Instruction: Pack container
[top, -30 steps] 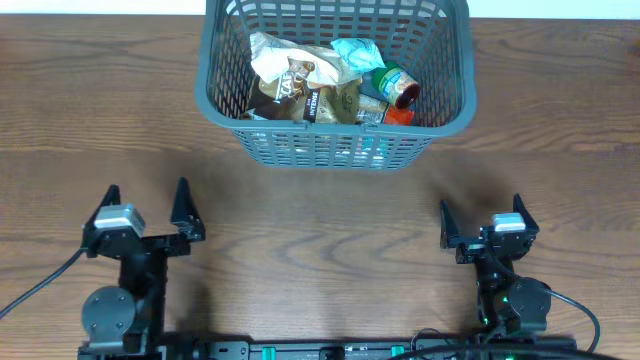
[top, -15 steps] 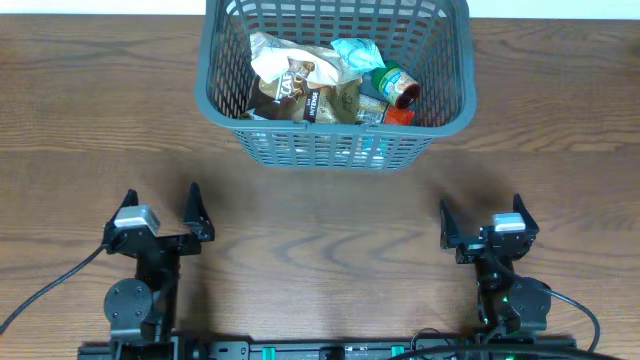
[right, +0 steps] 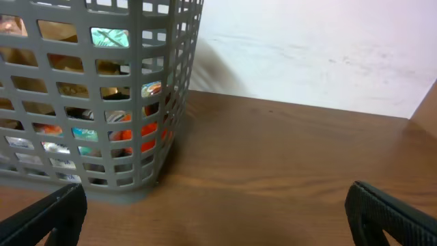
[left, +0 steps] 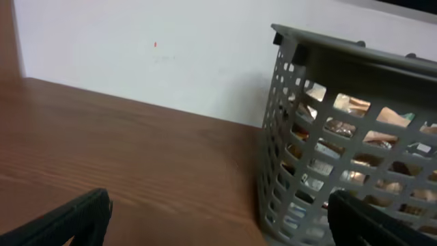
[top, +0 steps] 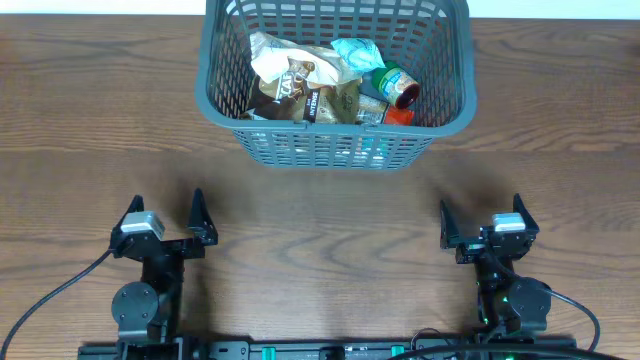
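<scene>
The container (top: 225,60) is a grey lattice basket at the back middle of the table, holding several snack packets (top: 300,80) and a small jar (top: 397,85). Its wall shows at the right of the left wrist view (left: 300,137) and at the left of the right wrist view (right: 102,102). My left gripper (top: 167,210) stands open near the front left, well short of the container, with nothing between its fingers. Near the front right, my right gripper (top: 481,215) is open and empty too. In each wrist view bare table and part of the container lie between the fingertips.
Bare wood table (top: 320,210) spans between the container and both grippers. A white wall (left: 171,61) rises behind the table. Black cables (top: 50,290) trail from the arm bases at the front edge.
My left gripper has shifted to the right and slightly toward the front edge. The right arm and the container have not moved.
</scene>
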